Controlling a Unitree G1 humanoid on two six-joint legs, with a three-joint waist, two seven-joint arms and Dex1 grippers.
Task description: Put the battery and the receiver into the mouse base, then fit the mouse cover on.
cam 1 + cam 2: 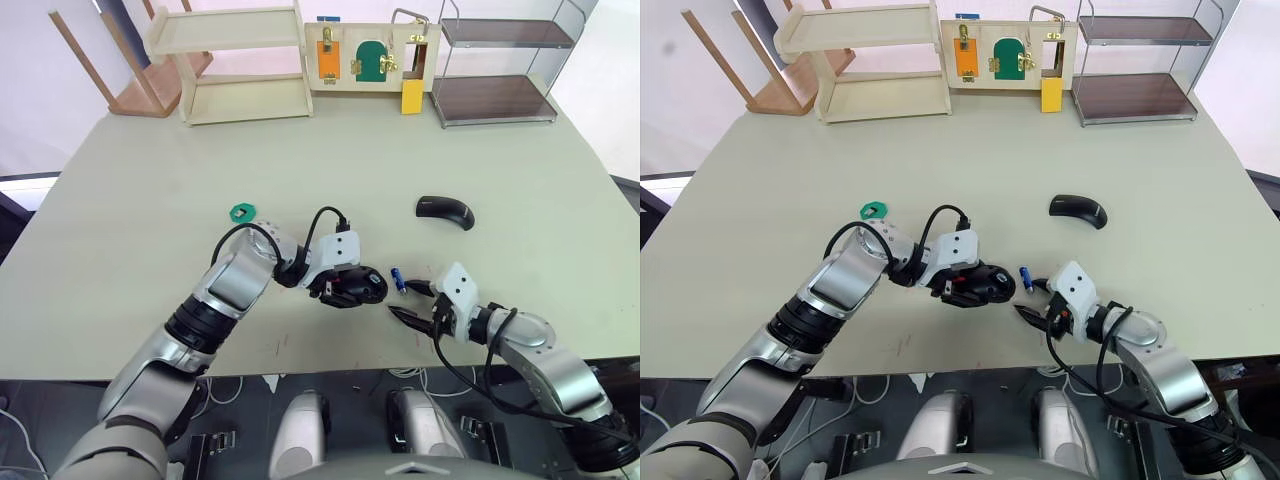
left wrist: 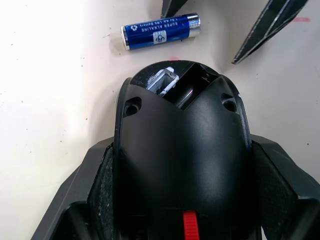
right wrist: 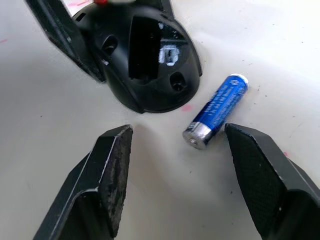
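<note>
The left gripper [image 1: 348,287] pinches the mouse base [image 1: 358,286], a matte black oval body with screw holes, an open rectangular bay and a red part, near the table's [image 1: 140,200] front middle. Just right of it the battery [image 1: 398,280], a glossy blue cylinder with a silvery end, lies on the pale table. The right gripper [image 1: 412,303] sits beside it, its textured black fingers spread. The mouse cover [image 1: 444,210], a smooth arched shell, lies farther right. The base's rear is hidden between the fingers.

Matt black plastic mouse base [image 2: 180,165]; glossy blue battery [image 3: 216,110] with metal end; textured rubbery finger pads [image 3: 112,170].
</note>
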